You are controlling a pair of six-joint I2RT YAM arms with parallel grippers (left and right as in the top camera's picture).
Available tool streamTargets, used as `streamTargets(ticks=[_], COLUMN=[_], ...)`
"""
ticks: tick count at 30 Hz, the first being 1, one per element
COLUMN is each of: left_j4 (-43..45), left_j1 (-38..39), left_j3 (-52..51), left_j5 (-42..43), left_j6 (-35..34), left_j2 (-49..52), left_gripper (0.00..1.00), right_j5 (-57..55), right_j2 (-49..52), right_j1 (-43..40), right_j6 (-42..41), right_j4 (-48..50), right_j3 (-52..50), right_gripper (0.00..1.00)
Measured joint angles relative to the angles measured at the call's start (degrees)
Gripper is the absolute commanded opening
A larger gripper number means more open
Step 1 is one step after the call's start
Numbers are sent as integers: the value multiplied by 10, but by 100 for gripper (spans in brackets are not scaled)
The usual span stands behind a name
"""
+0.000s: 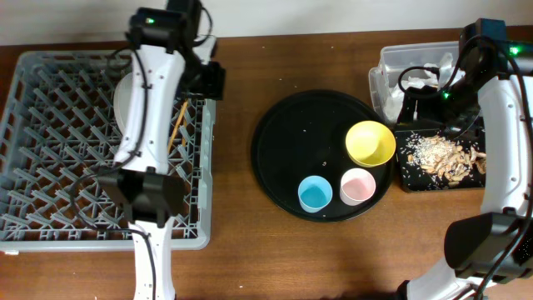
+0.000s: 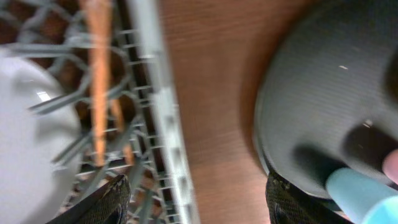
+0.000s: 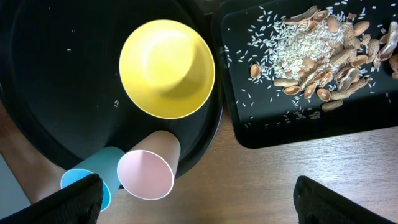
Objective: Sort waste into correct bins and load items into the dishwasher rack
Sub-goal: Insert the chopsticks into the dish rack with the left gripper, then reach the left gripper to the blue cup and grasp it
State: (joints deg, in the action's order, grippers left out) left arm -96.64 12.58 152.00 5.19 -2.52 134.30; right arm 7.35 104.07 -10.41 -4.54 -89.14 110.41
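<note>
The grey dishwasher rack (image 1: pixel 50 208) holds the pale plate (image 1: pixel 123 100) and wooden chopsticks (image 1: pixel 177 125); in the left wrist view I see the rack edge (image 2: pixel 165 124), the plate (image 2: pixel 28 143) and the chopsticks (image 2: pixel 98 81). My left gripper (image 1: pixel 210 79) (image 2: pixel 199 205) is open and empty over the rack's right edge. The yellow bowl (image 1: pixel 371 143) (image 3: pixel 166 68), blue cup (image 1: pixel 315 193) (image 3: pixel 87 180) and pink cup (image 1: pixel 358 187) (image 3: pixel 146 174) stand on the round black tray. My right gripper (image 1: pixel 433 112) (image 3: pixel 199 205) is open and empty above the black rectangular tray (image 1: pixel 416 179) (image 3: pixel 286 130) of food scraps (image 1: pixel 445 154) (image 3: pixel 323 56). White napkins (image 1: pixel 420 77) lie in the clear tub (image 1: pixel 387 58).
The large round black tray (image 1: pixel 291 142) (image 2: pixel 329 93) (image 3: pixel 56 74) sits mid-table between the rack and the bins. Bare wooden table (image 1: pixel 241 250) lies along the front. Both arm bases stand at the front edge.
</note>
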Motion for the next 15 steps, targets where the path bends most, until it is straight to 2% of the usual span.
streamTargets(ticks=[3,8,11,15], left_j4=[0,0,0,2], left_j1=[52,95,112,147], left_j3=[0,2,-10,-76], left_j5=[15,20,29,32], left_j6=[0,-1,-1,-1], left_j2=[-33,-112,-113,-113], left_gripper=[69,69,69,68], right_j5=[0,0,0,0], right_j2=[0,0,0,-20], right_j1=[0,0,0,-2], right_j6=[0,0,0,0], right_j4=[0,-1,-8,-26], right_j3=[0,0,0,0], right_gripper=[99,99,99,99])
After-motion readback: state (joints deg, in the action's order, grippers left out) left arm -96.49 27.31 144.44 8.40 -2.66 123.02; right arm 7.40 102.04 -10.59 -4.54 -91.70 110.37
